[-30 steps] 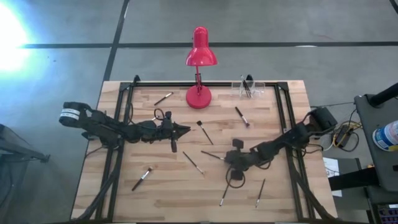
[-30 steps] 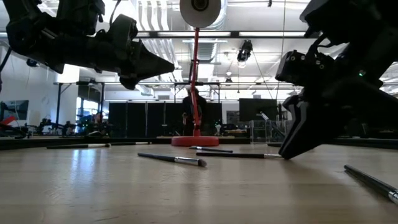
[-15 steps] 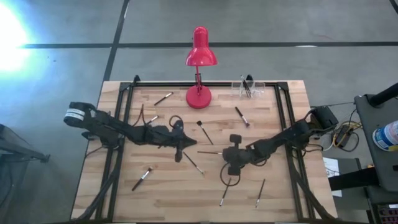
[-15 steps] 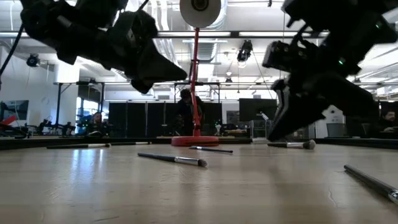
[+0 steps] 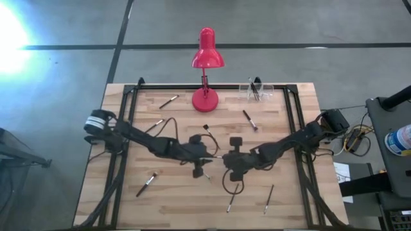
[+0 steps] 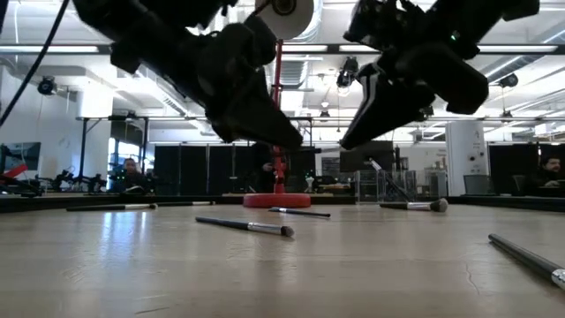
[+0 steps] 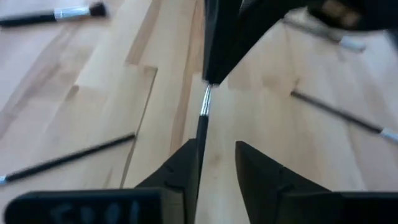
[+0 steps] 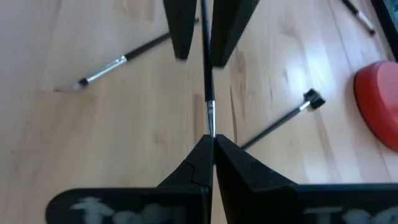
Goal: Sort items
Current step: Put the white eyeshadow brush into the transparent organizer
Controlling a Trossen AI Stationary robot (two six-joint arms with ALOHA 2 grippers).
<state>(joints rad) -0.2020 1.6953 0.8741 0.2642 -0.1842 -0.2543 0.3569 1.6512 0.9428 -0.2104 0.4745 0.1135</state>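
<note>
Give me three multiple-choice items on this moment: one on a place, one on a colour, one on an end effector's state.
1. Where does the left end effector meet the right end effector?
A. at the middle of the table, in front of the lamp
B. over the clear holder
C. at the front left corner

2. What colour is the lamp?
A. blue
B. red
C. white

3. The right end effector is:
A. wide open and empty
B. shut on a brush
C. out of sight

Key:
1 A: the high view shows both tips facing each other mid-table.
2 B: the shade and base are red.
3 B: the right wrist view shows it pinching the brush.
</note>
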